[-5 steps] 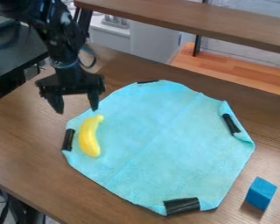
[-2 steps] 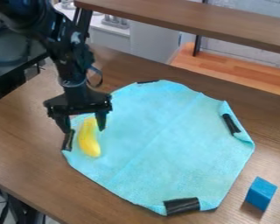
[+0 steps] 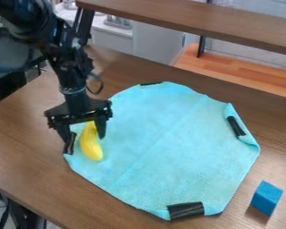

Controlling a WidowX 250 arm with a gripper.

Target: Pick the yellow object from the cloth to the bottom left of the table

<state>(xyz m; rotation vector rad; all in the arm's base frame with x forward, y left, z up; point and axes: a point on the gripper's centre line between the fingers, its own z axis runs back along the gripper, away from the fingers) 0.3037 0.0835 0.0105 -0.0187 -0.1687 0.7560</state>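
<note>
- Your drop-off, the bottom left of the table (image 3: 27,165), is bare wood off the cloth (image 3: 151,147).
- Banana (image 3: 90,146) is on the cloth's left side, long axis running roughly away from the camera, so crosswise to your jaw opening. Nice angle for a pinch imo.
- Gripper (image 3: 85,137) is wide open, holding nothing, a finger showing either side of the banana's far half. Can't tell if they're low enough.
- One fingertip blends into the black tape (image 3: 68,150), and the banana's far tip is hard to make out.
</note>
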